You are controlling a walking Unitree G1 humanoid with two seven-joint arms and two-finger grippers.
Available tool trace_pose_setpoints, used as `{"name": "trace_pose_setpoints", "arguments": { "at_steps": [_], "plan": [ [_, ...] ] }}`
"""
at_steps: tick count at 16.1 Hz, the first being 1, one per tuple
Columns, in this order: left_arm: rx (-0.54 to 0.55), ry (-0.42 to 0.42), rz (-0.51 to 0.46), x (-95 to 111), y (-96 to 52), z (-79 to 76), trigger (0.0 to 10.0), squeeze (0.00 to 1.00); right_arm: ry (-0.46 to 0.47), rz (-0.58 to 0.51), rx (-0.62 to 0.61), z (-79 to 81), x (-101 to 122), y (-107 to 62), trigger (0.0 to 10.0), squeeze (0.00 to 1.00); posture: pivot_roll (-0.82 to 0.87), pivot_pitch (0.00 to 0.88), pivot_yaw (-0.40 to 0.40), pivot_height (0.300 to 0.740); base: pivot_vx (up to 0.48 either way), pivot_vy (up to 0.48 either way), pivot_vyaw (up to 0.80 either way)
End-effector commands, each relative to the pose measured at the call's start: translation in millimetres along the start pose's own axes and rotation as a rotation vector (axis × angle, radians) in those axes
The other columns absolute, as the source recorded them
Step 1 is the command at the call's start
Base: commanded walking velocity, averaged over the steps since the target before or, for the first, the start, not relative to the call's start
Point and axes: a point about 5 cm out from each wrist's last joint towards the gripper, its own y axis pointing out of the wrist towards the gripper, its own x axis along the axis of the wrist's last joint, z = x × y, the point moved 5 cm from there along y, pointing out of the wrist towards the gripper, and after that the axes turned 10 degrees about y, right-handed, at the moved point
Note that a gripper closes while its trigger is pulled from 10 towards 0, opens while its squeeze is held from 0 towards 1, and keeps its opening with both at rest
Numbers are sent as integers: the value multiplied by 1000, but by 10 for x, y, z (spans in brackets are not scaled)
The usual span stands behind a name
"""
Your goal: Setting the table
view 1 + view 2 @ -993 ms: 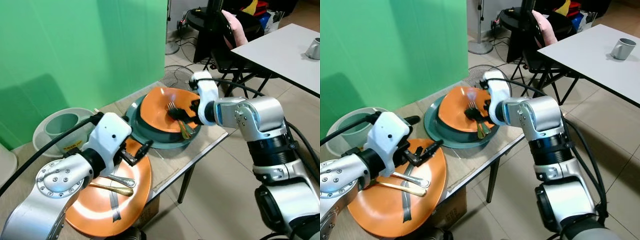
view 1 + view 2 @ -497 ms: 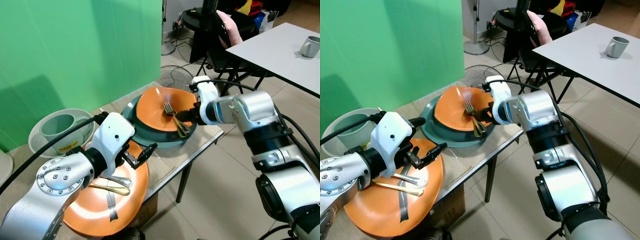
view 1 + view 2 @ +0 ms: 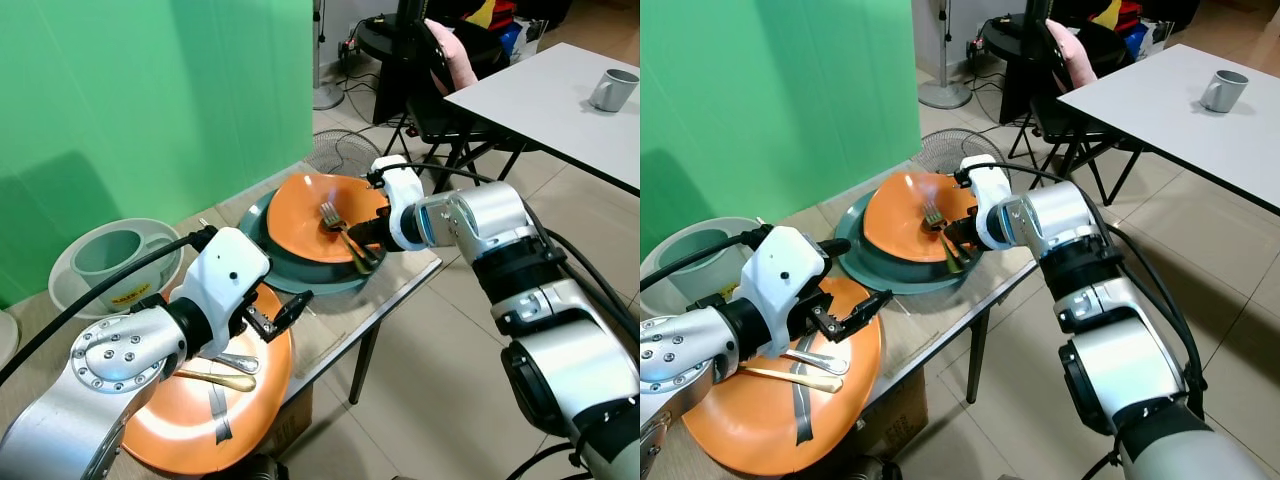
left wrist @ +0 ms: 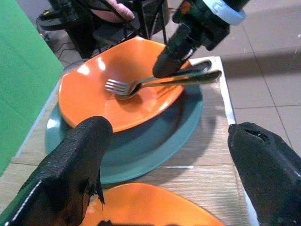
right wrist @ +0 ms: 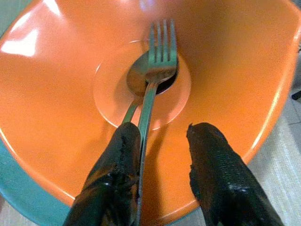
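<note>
At the worktop's right edge, the right hand has come down slightly closer to the fork and spoon in the orange bowl, fingers apart. Left hand hovers open over the near orange plate; open floor lies beyond.

Pretty sure I'm in some kind of studio or test room rigged up for recording, not an actual dining room: there's a big green backdrop hanging right behind my little tabletop, and cables trailing over the tiled floor. Further back I can see a standing fan, black office chairs and a plain white table with a grey mug.
</note>
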Motion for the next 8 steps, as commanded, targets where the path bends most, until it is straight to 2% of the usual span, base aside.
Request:
{"name": "trace_pose_setpoints", "arguments": {
  "at_steps": [1, 5, 8],
  "plan": [
    [-17, 10, 2, 14, -11, -39, 10000, 0, -20, 1, -8, 5, 34, 6, 0, 0, -24, 0, -7, 740, 0, 0, 0],
    [-18, 14, 4, 12, -5, -27, 10000, 0, 12, 6, 40, 43, 20, 41, 0, 0, -22, 0, -6, 740, 0, 0, 0],
    [-10, 19, 5, 11, 0, 1, 10000, 0, -8, 8, 68, 90, 34, 70, 196, 0, -21, 0, -7, 740, 0, 0, 0]
  ]
}}
